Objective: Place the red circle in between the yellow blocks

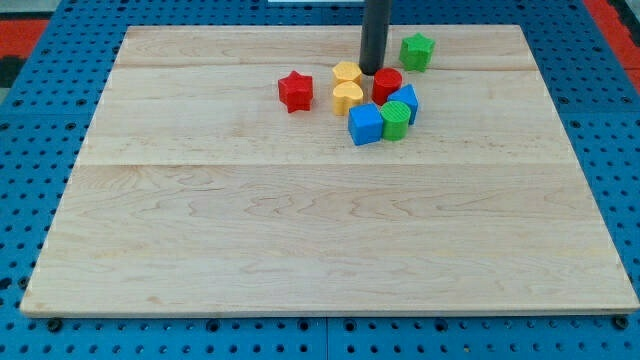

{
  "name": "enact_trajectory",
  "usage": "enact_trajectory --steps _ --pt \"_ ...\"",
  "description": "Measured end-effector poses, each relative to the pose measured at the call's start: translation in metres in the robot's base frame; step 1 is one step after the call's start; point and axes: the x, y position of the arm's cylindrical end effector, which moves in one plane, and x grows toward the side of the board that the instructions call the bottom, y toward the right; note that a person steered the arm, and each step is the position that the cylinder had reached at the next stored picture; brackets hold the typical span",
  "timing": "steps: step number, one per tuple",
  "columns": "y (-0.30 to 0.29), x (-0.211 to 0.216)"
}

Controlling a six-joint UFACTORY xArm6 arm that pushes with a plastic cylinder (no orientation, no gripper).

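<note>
The red circle (pixel 387 84) lies near the view's top, just right of two yellow blocks. One yellow block (pixel 347 73) sits above the other, a yellow heart (pixel 347 97); they touch or nearly touch. My tip (pixel 373 70) is at the end of the dark rod, just above and left of the red circle, between it and the upper yellow block. The red circle touches a blue block (pixel 407 101) at its lower right.
A red star (pixel 295 91) lies left of the yellow blocks. A blue cube (pixel 365 124) and a green block (pixel 395 120) sit below the red circle. A green star (pixel 417 50) lies at the upper right. The wooden board (pixel 320 230) rests on a blue pegboard.
</note>
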Motion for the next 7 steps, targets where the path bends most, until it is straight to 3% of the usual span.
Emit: enact_trajectory --steps 1,2,3,4,7 --pt "0.032 -0.014" --pt "0.057 0.034" --pt "0.116 0.051" --pt "0.116 0.051" --pt "-0.046 0.041"
